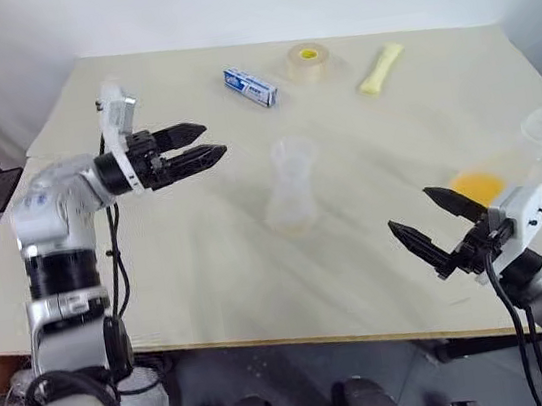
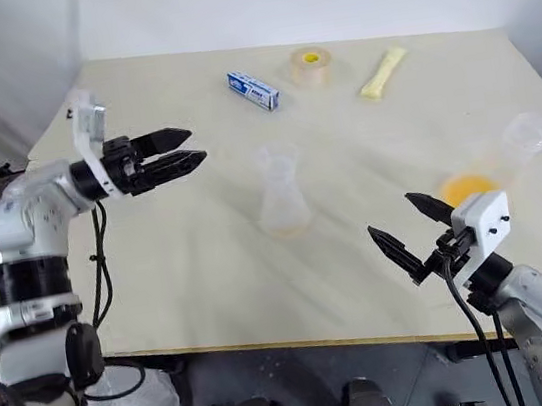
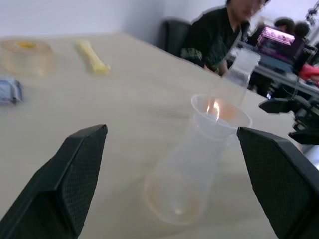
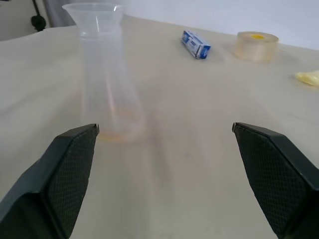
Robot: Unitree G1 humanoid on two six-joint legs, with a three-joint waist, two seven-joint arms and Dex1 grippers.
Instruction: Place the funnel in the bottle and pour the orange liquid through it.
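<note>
Hovering open-jawed and empty, the left gripper (image 1: 204,142) and right gripper (image 1: 437,222) flank the bottle (image 1: 288,192) mid-table with the funnel (image 4: 92,12) seated in its neck, so next comes grasping the flask (image 1: 518,160) of orange liquid (image 1: 477,184).

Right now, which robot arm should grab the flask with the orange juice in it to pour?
Probably the right. The right gripper is open, empty and just in front of the flask of orange liquid. The left gripper, open too, sits across the table, beyond the bottle with the funnel in it.
</note>
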